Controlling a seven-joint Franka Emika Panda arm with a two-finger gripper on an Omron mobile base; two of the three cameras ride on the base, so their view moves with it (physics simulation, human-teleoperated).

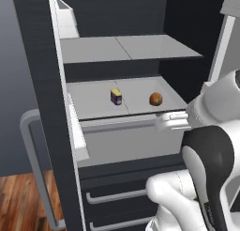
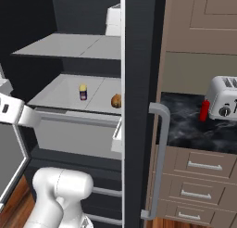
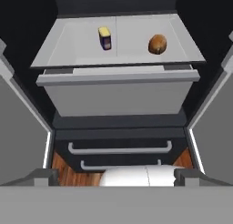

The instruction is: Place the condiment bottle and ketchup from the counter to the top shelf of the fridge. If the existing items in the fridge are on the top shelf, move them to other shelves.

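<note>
The box [image 1: 116,96] [image 2: 83,91] [image 3: 105,38] stands on the fridge's lower shelf [image 1: 89,103] [image 2: 60,93] [image 3: 132,48], near a brown potato [image 1: 156,99] [image 2: 116,100] [image 3: 157,44]. The right base view alone shows the red ketchup [image 2: 204,110] on the counter [image 2: 185,125], touching the toaster [image 2: 224,98]. The top shelf [image 1: 122,48] [image 2: 74,46] is bare. The gripper [image 3: 113,176] hangs spread wide with nothing between its jaws, well short of the box and lower.

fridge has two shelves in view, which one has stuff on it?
The lower shelf: it holds a small yellow-topped box and a round brown item. The upper shelf above it carries neither.
</note>
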